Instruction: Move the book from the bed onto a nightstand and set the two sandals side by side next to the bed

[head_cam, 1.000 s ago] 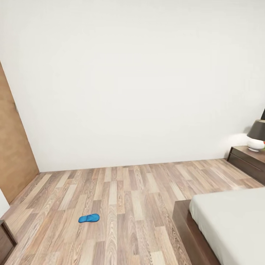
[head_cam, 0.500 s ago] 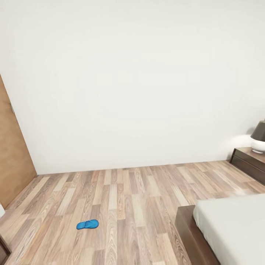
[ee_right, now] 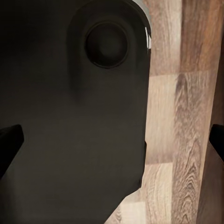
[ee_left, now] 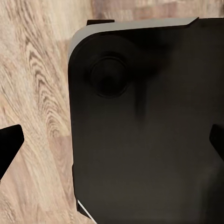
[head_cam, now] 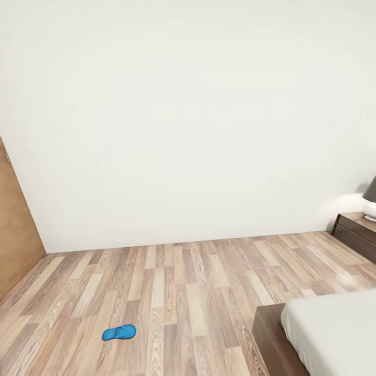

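Note:
One bright blue sandal (head_cam: 118, 332) lies flat on the wood-plank floor, left of the bed and apart from it. The light-grey bed (head_cam: 334, 334), with its dark brown frame corner (head_cam: 269, 334), fills the lower right of the head view. A dark-brown nightstand (head_cam: 357, 232) stands against the white wall at the far right. The book is out of view. In the left wrist view my left gripper (ee_left: 112, 142) is open, its dark fingertips (ee_left: 9, 144) wide apart over the robot's black base. My right gripper (ee_right: 112, 139) is open in the same way, holding nothing.
A lamp (head_cam: 371, 203) with a dark shade and white base stands on the nightstand. A brown wooden door (head_cam: 15, 245) runs along the left edge. Plank floor (head_cam: 183, 292) stretches between door, wall and bed.
The whole head view has shifted, so the camera moved: sandal and bed sit lower, the door and lamp lie nearer the picture's edges. Nothing in the room moved.

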{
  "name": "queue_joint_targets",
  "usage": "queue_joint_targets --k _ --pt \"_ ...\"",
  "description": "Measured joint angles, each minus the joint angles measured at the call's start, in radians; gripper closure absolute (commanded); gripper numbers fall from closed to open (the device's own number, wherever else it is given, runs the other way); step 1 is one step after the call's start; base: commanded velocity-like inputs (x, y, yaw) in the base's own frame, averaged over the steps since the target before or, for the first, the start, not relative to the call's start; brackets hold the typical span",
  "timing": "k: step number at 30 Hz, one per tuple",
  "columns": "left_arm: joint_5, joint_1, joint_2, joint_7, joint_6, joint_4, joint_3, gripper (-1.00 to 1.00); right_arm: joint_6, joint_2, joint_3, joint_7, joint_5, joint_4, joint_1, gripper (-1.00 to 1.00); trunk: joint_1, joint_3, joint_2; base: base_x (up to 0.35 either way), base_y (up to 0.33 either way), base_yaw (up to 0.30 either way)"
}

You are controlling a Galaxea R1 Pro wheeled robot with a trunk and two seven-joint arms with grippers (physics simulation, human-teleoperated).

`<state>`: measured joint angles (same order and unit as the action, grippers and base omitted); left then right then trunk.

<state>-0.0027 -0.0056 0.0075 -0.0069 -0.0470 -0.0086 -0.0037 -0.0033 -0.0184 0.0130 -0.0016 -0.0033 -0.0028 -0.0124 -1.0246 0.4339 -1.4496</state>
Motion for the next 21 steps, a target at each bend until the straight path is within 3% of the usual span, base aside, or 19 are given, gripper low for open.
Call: queue_joint_targets --k 21 --pt "0.0 0.0 0.0 0.0 0.0 0.0 0.001 -1.0 0.001 0.0 0.0 0.001 0.0 -0.001 0.0 -1.0 0.0 0.0 0.0 0.178 -0.021 0.0"
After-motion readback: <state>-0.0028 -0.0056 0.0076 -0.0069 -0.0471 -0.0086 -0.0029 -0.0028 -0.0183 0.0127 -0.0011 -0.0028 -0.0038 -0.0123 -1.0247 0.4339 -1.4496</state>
